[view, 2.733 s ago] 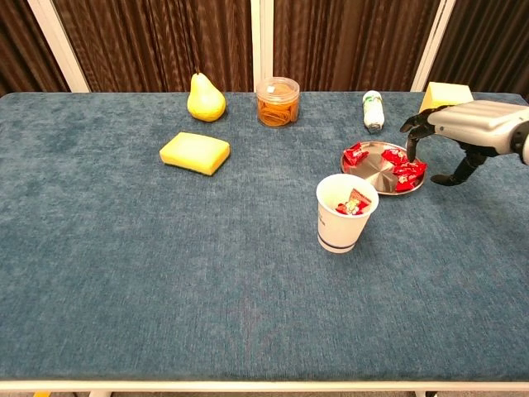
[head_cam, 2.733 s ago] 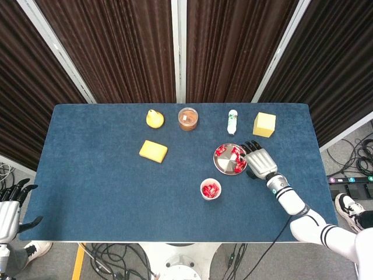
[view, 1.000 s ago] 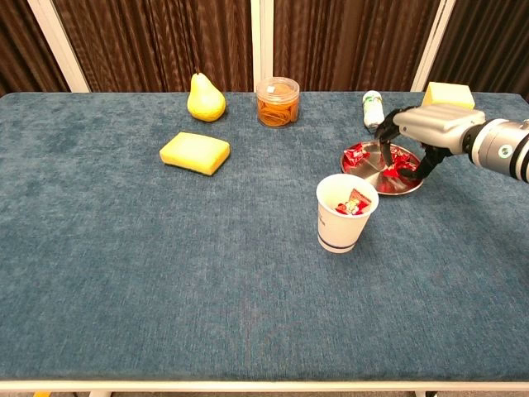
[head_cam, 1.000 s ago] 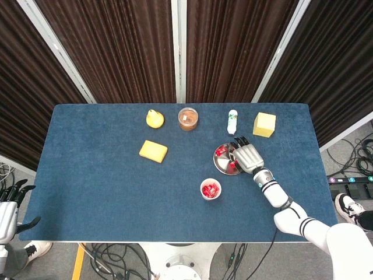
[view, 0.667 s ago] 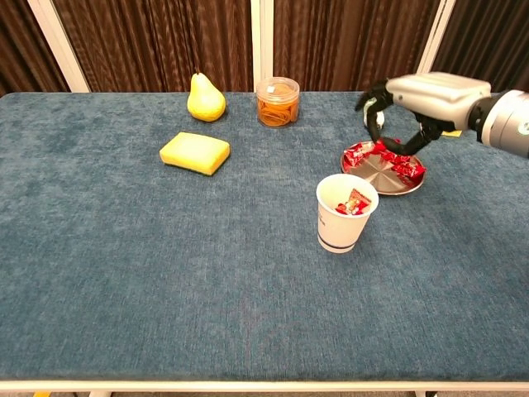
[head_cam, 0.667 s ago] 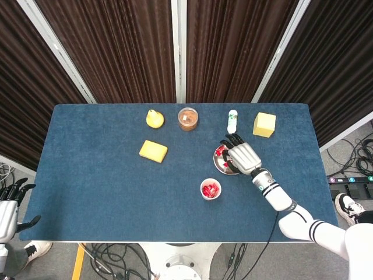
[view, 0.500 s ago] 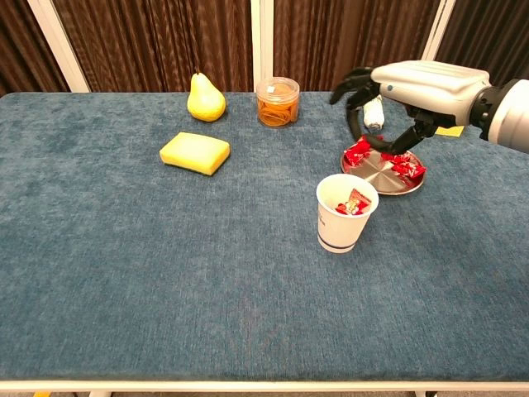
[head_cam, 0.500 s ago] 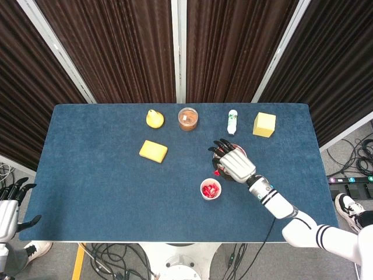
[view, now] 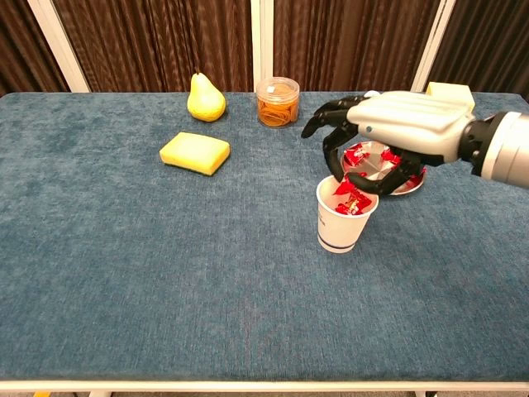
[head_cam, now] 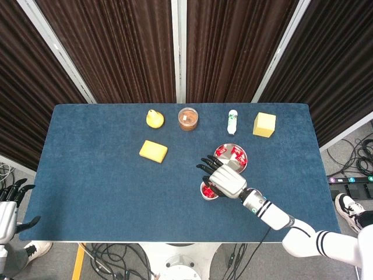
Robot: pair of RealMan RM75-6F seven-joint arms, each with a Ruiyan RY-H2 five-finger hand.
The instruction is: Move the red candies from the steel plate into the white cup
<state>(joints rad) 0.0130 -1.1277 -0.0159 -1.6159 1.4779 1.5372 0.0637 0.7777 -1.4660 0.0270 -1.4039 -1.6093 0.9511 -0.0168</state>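
- Right now I see my right hand (view: 382, 132) poised directly over the white cup (view: 345, 222), palm down, with its dark fingers (view: 324, 121) spread and curved toward the cup's mouth.
- I can make out a red candy between the fingertips in the chest view; the hand is holding it over the cup.
- Directly beneath the hand, the white cup stands upright on the blue table (view: 165, 273), with several red candies (view: 350, 203) inside it; in the head view the hand (head_cam: 226, 182) covers most of the cup (head_cam: 205, 192).
- Just behind the hand, on its far side, lies the steel plate (view: 415, 185), partly hidden by the palm from the chest camera; the head view shows the plate (head_cam: 231, 157) with more red candies (head_cam: 233, 154) on it.
- Beyond the plate, farther from the hand, a small white bottle (head_cam: 232, 122) lies on its side, and a yellow block (head_cam: 264, 124) sits out toward the right back corner.
- Past the fingertips and toward the back, I see a clear round jar (view: 278, 101) with orange-brown contents.
- Farther off on that side are a yellow pear (view: 205, 98) standing upright and a flat yellow sponge (view: 194, 153) nearer the table's middle.
- My left hand (head_cam: 8, 205) is well away from all this, off the table's near-left corner, fingers apart and holding nothing.
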